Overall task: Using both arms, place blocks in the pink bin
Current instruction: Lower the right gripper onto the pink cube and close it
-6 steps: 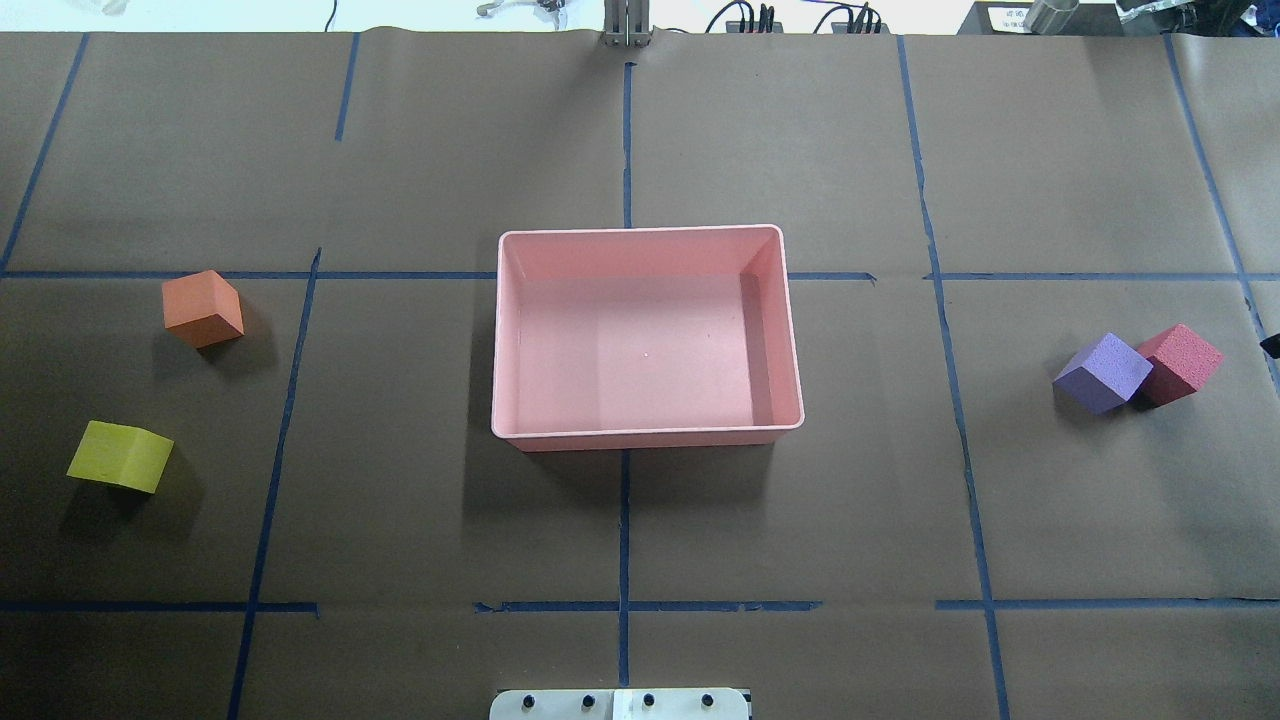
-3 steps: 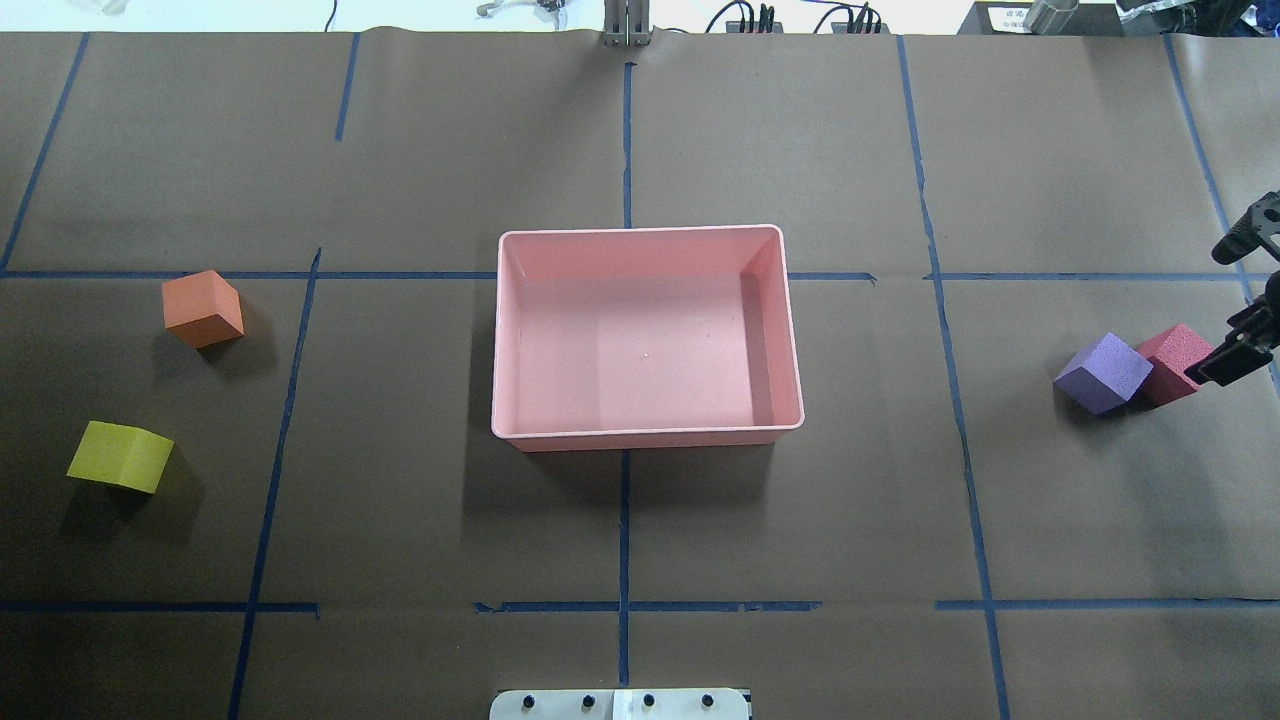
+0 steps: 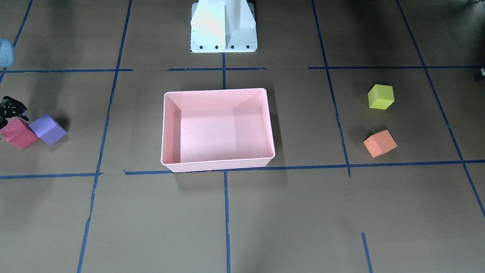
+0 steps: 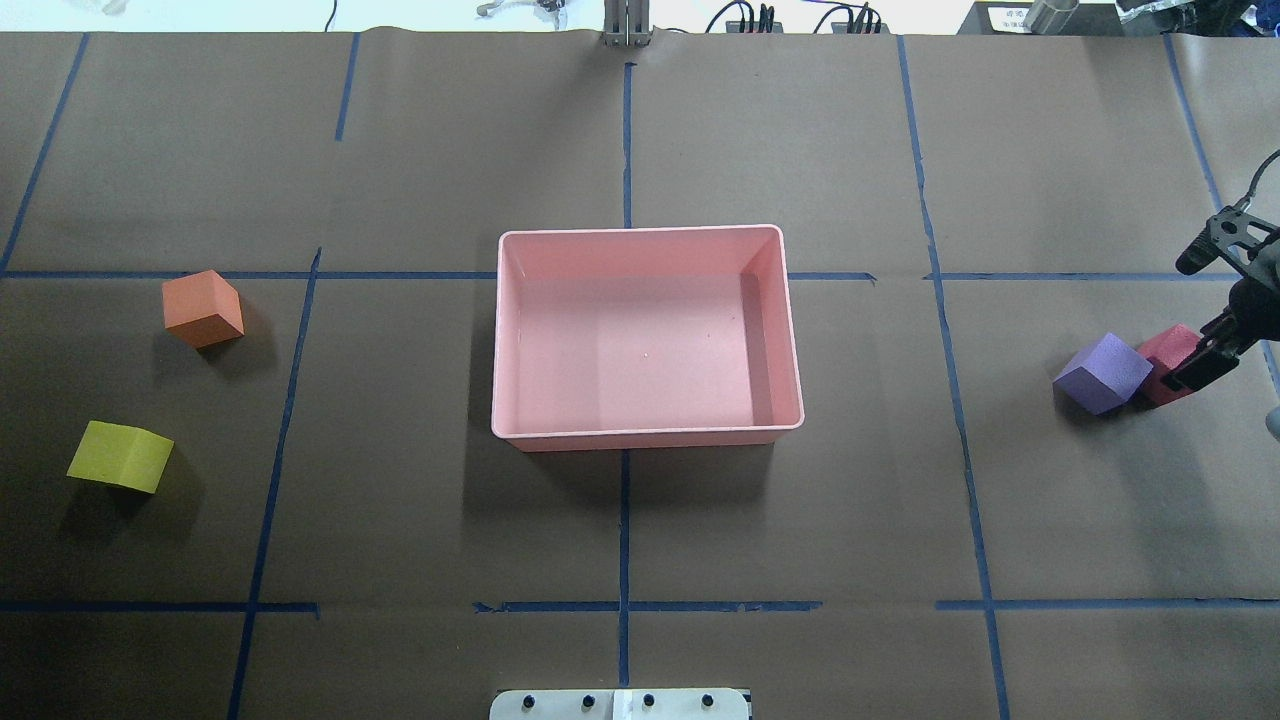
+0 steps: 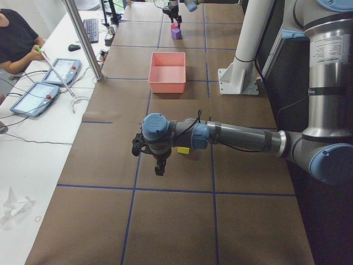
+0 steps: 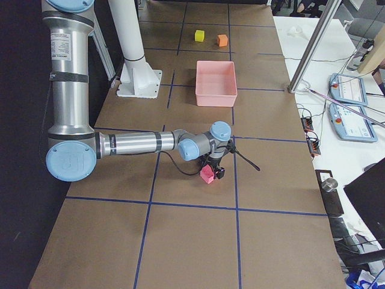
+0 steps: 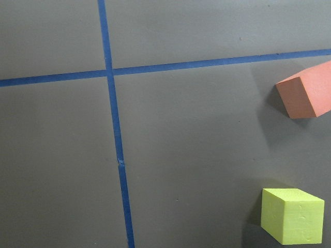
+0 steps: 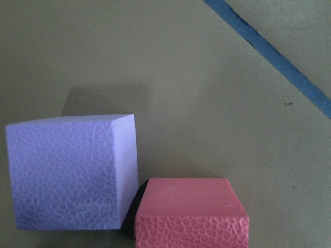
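Even overhead light, soft shadow beside pink bin (image 4: pixel 640 432), sharp focus; right wrist view yellowish

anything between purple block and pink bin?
No objects: in the overhead view only brown paper and one blue tape line lie between the purple block and the pink bin.

Right tool (image 4: pixel 1188 322) low, jaws apart; left tool (image 5: pixel 159 165) downward.

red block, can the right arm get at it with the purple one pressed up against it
Probably yes. The open right hand hangs right over the red block, whose top is bare. The purple block touches only one side, leaving the others free to grip.
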